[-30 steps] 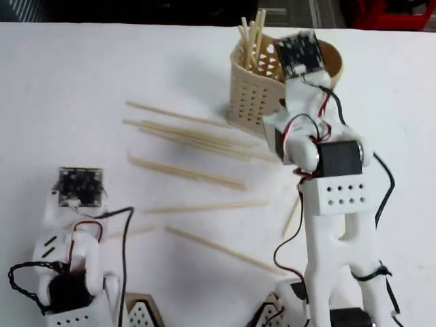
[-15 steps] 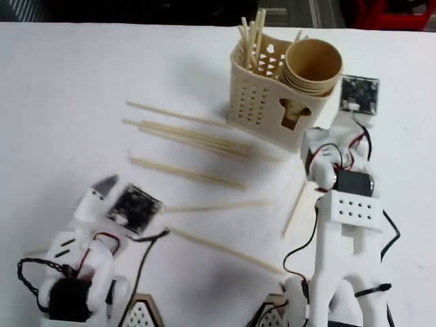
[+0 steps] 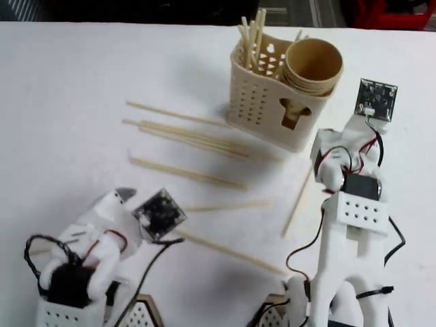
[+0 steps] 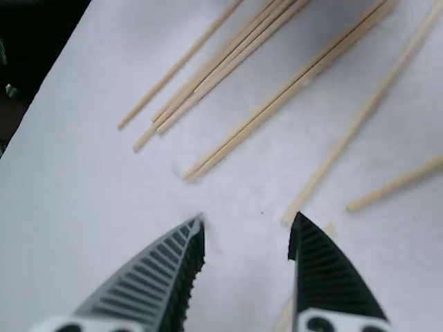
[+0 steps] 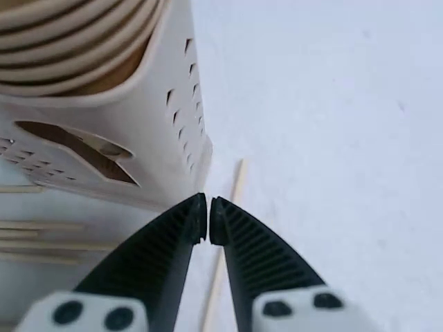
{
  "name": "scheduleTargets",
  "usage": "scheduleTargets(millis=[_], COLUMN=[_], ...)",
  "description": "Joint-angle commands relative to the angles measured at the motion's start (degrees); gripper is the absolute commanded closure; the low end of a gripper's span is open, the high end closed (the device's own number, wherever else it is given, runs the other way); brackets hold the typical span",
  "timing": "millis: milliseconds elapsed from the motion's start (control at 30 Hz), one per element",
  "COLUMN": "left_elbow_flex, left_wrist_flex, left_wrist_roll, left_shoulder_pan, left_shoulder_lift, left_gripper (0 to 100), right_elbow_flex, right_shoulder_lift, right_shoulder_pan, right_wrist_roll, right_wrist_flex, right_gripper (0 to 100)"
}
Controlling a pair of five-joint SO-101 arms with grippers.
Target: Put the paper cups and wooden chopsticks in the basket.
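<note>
A cream perforated basket (image 3: pixel 262 102) stands at the back of the table. It holds a stack of paper cups (image 3: pixel 313 65) and several upright wooden chopsticks (image 3: pixel 252 34). More chopsticks (image 3: pixel 187 136) lie loose on the white table in front of it. My right gripper (image 5: pixel 208 207) is shut and empty, low beside the basket (image 5: pixel 138 131) and its cups (image 5: pixel 69 41), just over one loose chopstick (image 5: pixel 234 190). My left gripper (image 4: pixel 247 225) is open above the table, with the ends of loose chopsticks (image 4: pixel 277 104) just beyond its fingertips.
One chopstick (image 3: pixel 296 201) lies slanted between the basket and the right arm's base. Another long one (image 3: pixel 225 251) lies near the front between the two arms. The white table (image 3: pixel 82 82) stretches bare to the left.
The right arm has drawn back from above the basket toward the front right, uncovering the cups. The left arm has swung right and forward toward the loose chopsticks.
</note>
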Motion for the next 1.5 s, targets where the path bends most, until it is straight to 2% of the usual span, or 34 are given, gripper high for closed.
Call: scheduleTargets(millis=[0, 133, 333, 467, 800, 1167, 1300, 1467], left_elbow_flex=[-9.8, -13.0, -14.2, -13.9, -16.0, -33.2, -39.5, -43.2], left_wrist_flex=[-0.1, -0.2, -0.8, -5.8, -18.4, -17.9, -12.9, -11.6], left_wrist_roll=[-2.9, -7.6, -7.9, -7.4, -2.3, -1.6, -1.6, 0.4], left_shoulder_pan=[1.0, 3.5, 10.9, 15.3, 20.5, 20.3, 20.4, 20.8], left_shoulder_lift=[14.6, 26.2, 37.9, 43.9, 65.9, 89.7, 95.2, 98.8], left_gripper=[79, 78, 73, 73, 71, 74, 75, 78], right_elbow_flex=[-0.5, -0.4, -0.4, -0.5, -0.7, -0.6, -0.6, -0.6], right_shoulder_lift=[-1.9, -1.9, -1.9, -2.2, -2.4, -2.4, -2.4, -2.4], right_shoulder_pan=[0.6, 0.7, 0.8, 1.0, 2.6, 2.6, 2.6, 2.6], right_wrist_roll=[-0.4, -0.3, -0.2, -0.1, -0.1, -0.1, -0.1, -0.1], right_wrist_flex=[-1.1, -1.1, -1.1, -1.1, -1.1, -1.1, -1.1, -1.1], right_gripper=[97.4, 97.4, 97.4, 97.4, 97.4, 97.4, 97.4, 97.4])
